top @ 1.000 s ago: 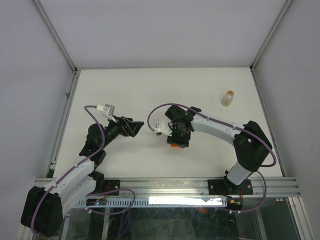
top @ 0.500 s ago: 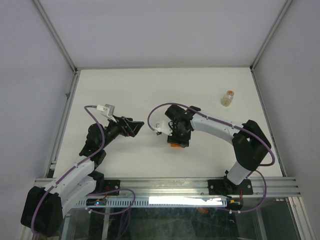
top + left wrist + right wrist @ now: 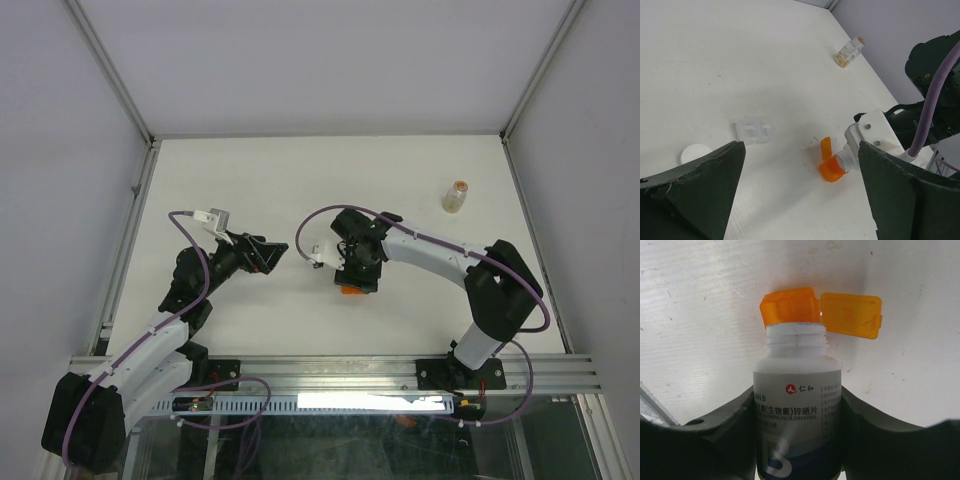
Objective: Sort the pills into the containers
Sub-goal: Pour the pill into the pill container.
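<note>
My right gripper (image 3: 797,390) is shut on the white bottle with a dark band (image 3: 797,410), which is tipped over. The bottle's open mouth rests against the stubby orange cup (image 3: 790,306), whose flip lid (image 3: 850,315) lies open beside it. From above, the right gripper (image 3: 352,268) covers the bottle, with the orange cup (image 3: 348,290) just below it. My left gripper (image 3: 801,150) stands open and empty to the left of the orange cup (image 3: 830,171); in the top view the left gripper (image 3: 278,254) hangs apart from it. The clear vial (image 3: 456,195) stands upright far right, with tan pills inside (image 3: 844,59).
A clear plastic piece (image 3: 753,130) and a round white cap (image 3: 695,152) lie on the table left of the cup. Grey walls with metal rails (image 3: 128,215) bound the white table on three sides.
My right gripper and the bottle have barely moved. The left arm has not moved.
</note>
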`<state>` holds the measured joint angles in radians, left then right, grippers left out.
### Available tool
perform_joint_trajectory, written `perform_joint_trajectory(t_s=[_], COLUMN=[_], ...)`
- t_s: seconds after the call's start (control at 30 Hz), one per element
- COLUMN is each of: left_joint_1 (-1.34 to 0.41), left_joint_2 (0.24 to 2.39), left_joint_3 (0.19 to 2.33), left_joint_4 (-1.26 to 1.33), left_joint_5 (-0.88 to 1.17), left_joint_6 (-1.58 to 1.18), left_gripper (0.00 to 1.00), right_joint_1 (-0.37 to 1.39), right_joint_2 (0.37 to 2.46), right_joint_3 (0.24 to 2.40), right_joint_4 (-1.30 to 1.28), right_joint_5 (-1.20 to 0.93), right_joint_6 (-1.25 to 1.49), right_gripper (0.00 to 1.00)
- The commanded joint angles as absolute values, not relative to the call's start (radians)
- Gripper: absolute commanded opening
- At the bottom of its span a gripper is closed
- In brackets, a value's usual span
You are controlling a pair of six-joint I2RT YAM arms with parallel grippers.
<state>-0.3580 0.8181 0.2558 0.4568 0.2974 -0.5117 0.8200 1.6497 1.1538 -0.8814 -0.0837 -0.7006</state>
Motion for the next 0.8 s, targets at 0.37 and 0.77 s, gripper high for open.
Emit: perform_joint_trajectory(t_s=[0.37,0.77], left_joint_1=[-0.351,-0.352], left_joint_2=[0.806,0.812], left_joint_3=[0.285,0.287], left_joint_4=[0.516,0.516], left_joint_5=[0.313,0.316], left_joint_6=[-0.494,-0.494], left_gripper=[0.99,0.99], right_joint_1=[0.844,0.825], right_joint_2=[1.598,1.595], right_joint_3=[1.162,1.138], right_joint_4=[-0.867,-0.837], right_joint_5=[-0.105,-0.062], right_joint_6=[-0.691,-0.704], right_gripper=[0.0,0.0])
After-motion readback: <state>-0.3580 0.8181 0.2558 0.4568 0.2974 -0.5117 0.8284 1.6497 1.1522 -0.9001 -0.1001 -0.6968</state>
